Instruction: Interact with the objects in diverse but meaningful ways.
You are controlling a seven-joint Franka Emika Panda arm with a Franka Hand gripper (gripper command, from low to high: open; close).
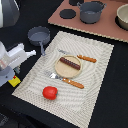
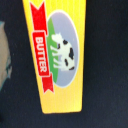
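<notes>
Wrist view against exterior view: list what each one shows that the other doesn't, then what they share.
Only the wrist view: the butter packet's printed face, with a red BUTTER ribbon and a cow in an oval.

Only the exterior view: the sausage on the plate, fork, knife, tomato, frying pan and pot.

Both: the packet, though in the exterior view only a yellow corner peeks from under the arm. The fingers can't be seen clearly.

Exterior view looks down from high across the placemat (image 1: 70,62); wrist view faces straight onto the yellow packet (image 2: 57,55), close
</notes>
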